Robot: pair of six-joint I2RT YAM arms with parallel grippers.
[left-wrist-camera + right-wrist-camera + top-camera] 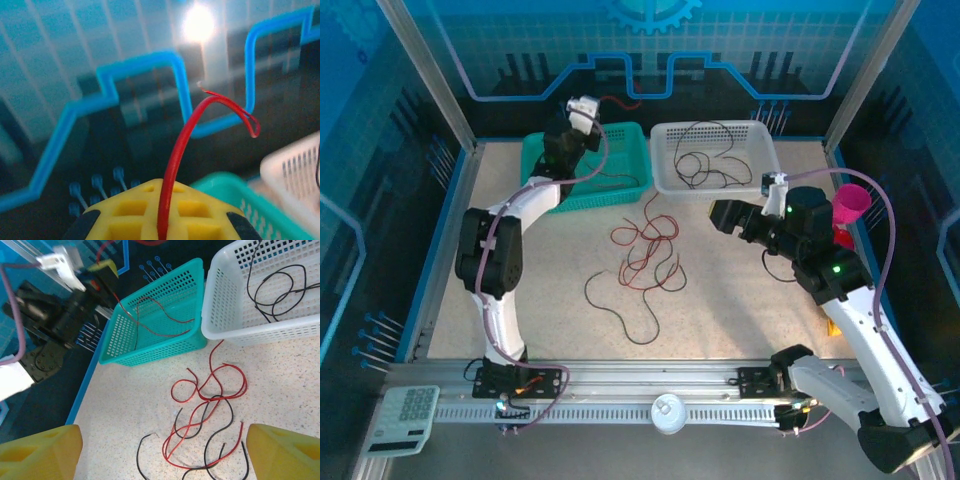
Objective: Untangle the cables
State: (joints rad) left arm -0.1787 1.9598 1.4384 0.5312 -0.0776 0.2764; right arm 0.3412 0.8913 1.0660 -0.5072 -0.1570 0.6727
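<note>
**Top external.** Left arm [505, 225] is lifted over the teal basket [533, 152] at the far left of the surface [545, 320]. Left jaws are clenched on a red cable [618, 101], whose free end curls off toward the back wall. A thin red strand [610, 181] lies inside the teal basket. The white basket [662, 160] just beside it holds black cables [705, 160] in loose loops. Mid-surface lies a loose tangle [645, 250] of hair-thin wires, red and black, crossing in open curls, with a black tail trailing toward the near edge. Right arm [840, 290] comes in from the right. Right jaws are released and hold nothing, above bare surface in front of the white basket, right of the tangle.

**Left wrist.** Yellow fingers [125, 217] are pressed together on the red cable [175, 160]. It rises from between them, bends over and ends in a small hook. The teal basket [250, 200] and white basket [295, 170] are blurred at lower right.

**Right wrist.** Two yellow fingertips [40, 450] sit at the bottom corners, wide apart, with nothing gripped. The tangle [210, 410] lies ahead, red loops laced through black ones, one red end reaching the foot of the white basket [225, 295]. Black cables [277, 285] curl inside it. The red strand [165, 315] lies in the teal basket [150, 347]. It seems to climb toward the left jaws, but the upper stretch is too faint to be sure.
</note>
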